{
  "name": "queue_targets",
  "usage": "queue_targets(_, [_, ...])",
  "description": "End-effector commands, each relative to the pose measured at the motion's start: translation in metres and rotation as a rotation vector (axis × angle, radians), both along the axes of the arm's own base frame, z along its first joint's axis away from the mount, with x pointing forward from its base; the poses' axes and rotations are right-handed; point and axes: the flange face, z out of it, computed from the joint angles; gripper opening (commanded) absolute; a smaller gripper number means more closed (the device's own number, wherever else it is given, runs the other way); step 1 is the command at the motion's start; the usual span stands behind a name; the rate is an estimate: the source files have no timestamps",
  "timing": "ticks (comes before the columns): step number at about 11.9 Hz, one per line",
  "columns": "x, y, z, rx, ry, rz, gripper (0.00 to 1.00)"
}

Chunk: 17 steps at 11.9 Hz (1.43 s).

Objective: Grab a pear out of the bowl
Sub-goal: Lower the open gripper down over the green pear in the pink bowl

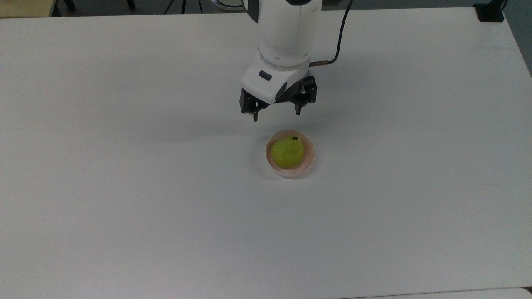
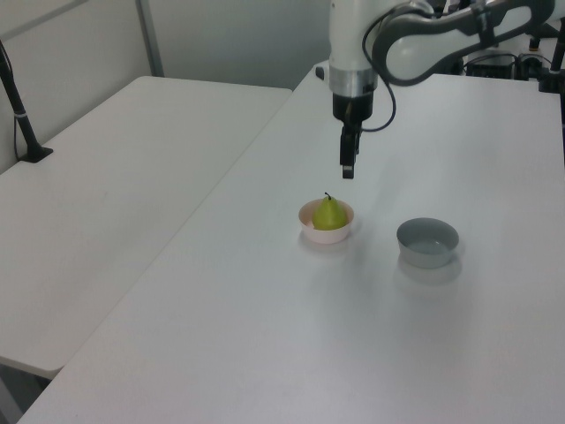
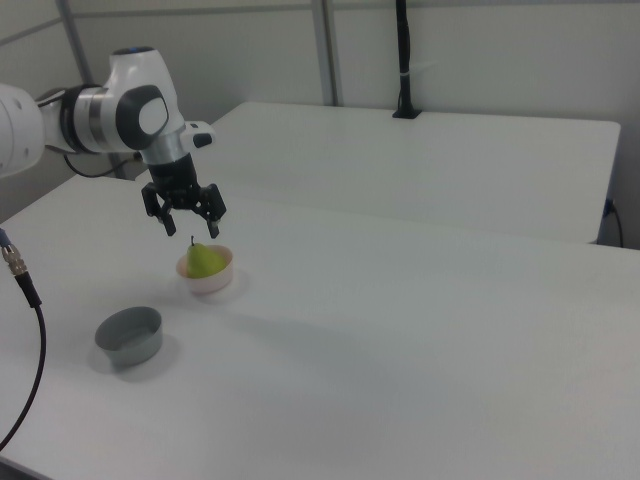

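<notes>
Pear [image 1: 287, 152] sits upright in the pink bowl [image 1: 309, 159]. Gripper [image 1: 276, 114] hangs above it, probably slightly off-centre, fingers spread wide. Centre over the pear, descend straight, then close around its body.

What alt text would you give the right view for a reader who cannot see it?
A white robot arm's black gripper, open, hangs just above a yellow-green pear sitting in a small pale pink bowl on a white table. An empty grey bowl stands nearer the camera, toward the right view's left.
</notes>
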Motion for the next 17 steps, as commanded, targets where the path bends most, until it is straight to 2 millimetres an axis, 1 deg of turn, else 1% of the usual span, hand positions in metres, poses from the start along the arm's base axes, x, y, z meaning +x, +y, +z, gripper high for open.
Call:
queue_targets(1, [0.009,0.017,-0.033,0.005,-0.012,0.025,1.00])
queue_targets(4, [0.013,0.032,-0.052,0.013,-0.034,0.024,1.00])
queue_targets(7, [0.019,0.032,-0.072,0.015,-0.043,0.024,1.00])
queue_targets(10, [0.022,0.031,-0.083,0.016,-0.042,0.022,1.00])
queue_targets(12, [0.022,0.032,-0.084,0.016,-0.041,0.023,0.96])
queue_targets(13, [0.023,0.032,-0.089,0.016,-0.039,0.024,0.96])
queue_targets(17, [0.024,0.031,-0.093,0.007,-0.043,0.029,0.96])
